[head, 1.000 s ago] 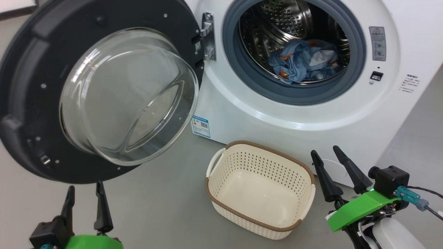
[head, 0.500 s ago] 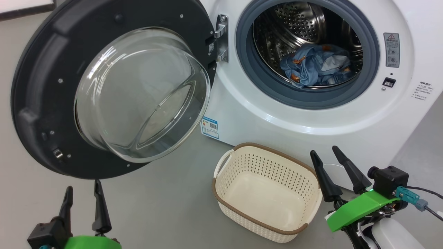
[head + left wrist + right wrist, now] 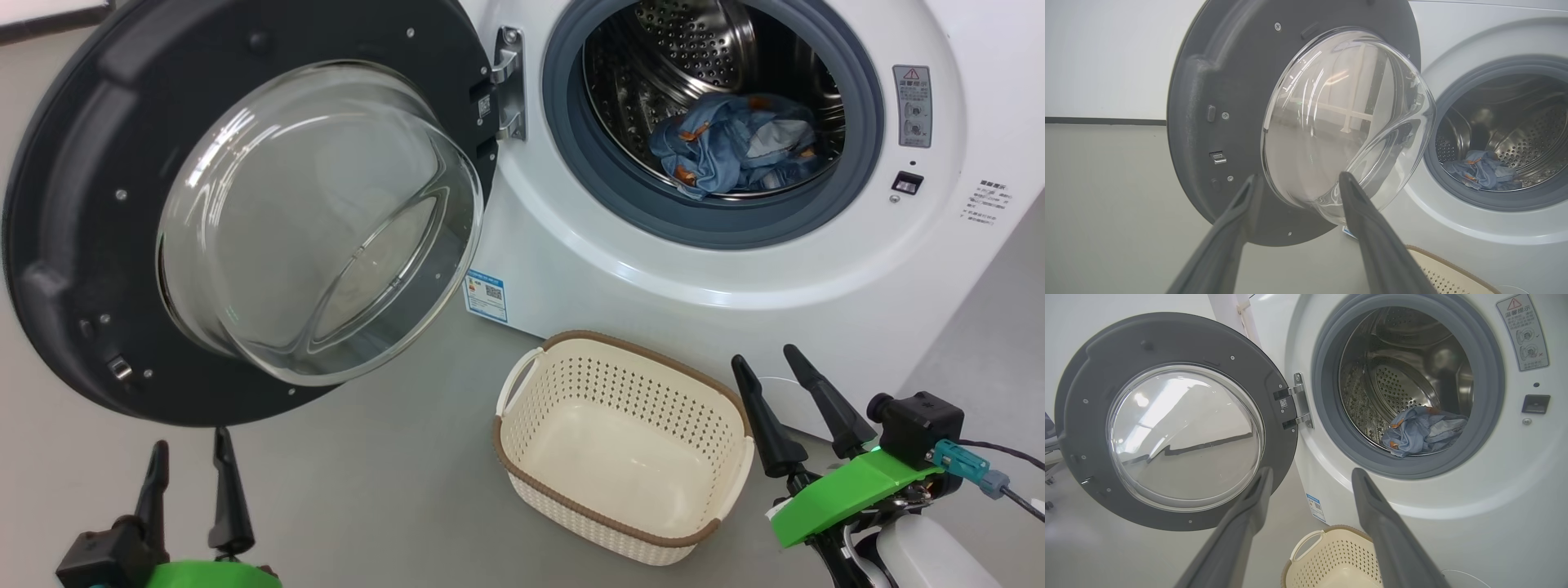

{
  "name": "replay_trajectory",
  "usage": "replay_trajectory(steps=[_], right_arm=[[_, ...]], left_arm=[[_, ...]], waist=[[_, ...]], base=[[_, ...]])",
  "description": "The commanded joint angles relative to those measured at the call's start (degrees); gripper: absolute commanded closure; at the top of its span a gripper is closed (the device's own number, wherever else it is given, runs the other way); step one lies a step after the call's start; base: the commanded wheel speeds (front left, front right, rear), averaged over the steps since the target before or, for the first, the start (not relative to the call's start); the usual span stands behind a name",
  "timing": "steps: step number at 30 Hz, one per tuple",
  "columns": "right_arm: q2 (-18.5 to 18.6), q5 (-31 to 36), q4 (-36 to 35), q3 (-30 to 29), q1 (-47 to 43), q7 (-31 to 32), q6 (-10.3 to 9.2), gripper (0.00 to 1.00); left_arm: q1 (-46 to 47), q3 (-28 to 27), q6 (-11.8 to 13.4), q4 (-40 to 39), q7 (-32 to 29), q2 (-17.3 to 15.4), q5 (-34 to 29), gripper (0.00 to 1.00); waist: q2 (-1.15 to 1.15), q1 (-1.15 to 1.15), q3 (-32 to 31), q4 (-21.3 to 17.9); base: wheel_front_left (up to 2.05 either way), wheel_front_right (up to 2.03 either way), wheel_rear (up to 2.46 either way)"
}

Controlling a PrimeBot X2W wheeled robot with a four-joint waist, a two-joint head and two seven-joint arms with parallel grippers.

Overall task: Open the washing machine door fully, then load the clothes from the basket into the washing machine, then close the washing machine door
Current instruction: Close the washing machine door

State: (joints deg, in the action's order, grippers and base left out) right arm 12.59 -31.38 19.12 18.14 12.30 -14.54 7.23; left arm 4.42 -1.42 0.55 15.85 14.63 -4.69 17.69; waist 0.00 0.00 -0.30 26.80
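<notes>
Dark grey plastic forms the inner face of the washing machine door (image 3: 73,229), which stands swung wide open at the left with its bulging clear glass bowl (image 3: 310,220) turned outward. Below the door's lower edge, at the lower left of the head view, the left gripper (image 3: 186,439) hovers over the grey floor (image 3: 392,490). Its two dark fingers are spread apart with nothing between them. In the left wrist view those fingers point up toward the underside of the glass bowl.

A metal hinge (image 3: 510,82) joins the door to the washing machine (image 3: 653,269). A small blue label (image 3: 485,296) sits low on the white front, just right of the bowl. The basket (image 3: 620,384) stands on the floor in front of the machine, below the round opening, with its cream bottom bare and one white handle facing left.

Above it, a grey rubber ring (image 3: 571,163) circles the perforated steel drum (image 3: 694,49). The clothes (image 3: 735,151) lie bunched in a light blue heap at the bottom of the drum, well inside the ring. A grey warning sticker (image 3: 913,106) is on the front, right of the opening.

At the lower right, just beside the basket's right end, the right gripper (image 3: 765,355) rises from a green mount (image 3: 849,494). Its fingers are parted and empty. In the right wrist view they aim at the machine's front, between the door and the opening.
</notes>
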Motion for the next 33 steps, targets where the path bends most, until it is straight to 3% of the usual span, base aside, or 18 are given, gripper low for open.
replay_trajectory(steps=[1,2,3,11,18,25,33], right_arm=[[0.3,-0.3,-1.2,0.8,0.3,-0.5,0.25,0.0],[0.3,-0.3,-1.1,0.8,0.4,-0.5,0.25,0.0],[0.3,-0.3,-1.2,0.8,0.4,-0.5,0.25,0.0],[0.5,-0.4,-1.2,0.5,0.5,-0.5,0.25,0.0],[0.5,-0.3,-1.3,0.4,0.6,-0.5,0.25,0.0],[0.3,-0.2,-1.3,0.3,1.0,-0.5,0.25,0.0],[1.6,0.0,-1.5,0.7,2.1,-0.5,0.25,0.0]], left_arm=[[1.4,-1.8,0.2,-1.7,0.2,-1.6,0.4,0.6],[1.6,-1.8,0.2,-1.8,0.2,-1.6,0.5,0.84],[1.7,-1.8,0.1,-2.0,0.2,-1.8,0.5,1.0],[5.4,-3.1,-1.9,-7.1,-0.5,-5.1,2.2,1.0],[13.2,-6.8,-3.7,-15.2,-5.0,-10.4,6.5,1.0],[22.5,-15.9,-5.4,-14.2,-9.9,-12.7,22.1,1.0],[32.7,-30.4,-5.9,3.2,-17.2,-18.0,43.6,1.0]], waist=[[0.0,0.0,0.1,-0.1],[0.0,0.0,0.1,-0.2],[0.0,0.0,0.1,-0.3],[0.0,0.0,0.3,-0.5],[0.0,0.0,0.4,-0.9],[0.0,0.0,1.0,-3.0],[0.0,0.0,3.4,-7.2]], base=[[0.0,0.0,0.0],[0.0,0.0,0.0],[0.0,0.0,0.0],[0.0,0.0,0.0],[0.0,0.0,0.0],[0.0,0.0,0.0],[0.0,0.0,0.0]])
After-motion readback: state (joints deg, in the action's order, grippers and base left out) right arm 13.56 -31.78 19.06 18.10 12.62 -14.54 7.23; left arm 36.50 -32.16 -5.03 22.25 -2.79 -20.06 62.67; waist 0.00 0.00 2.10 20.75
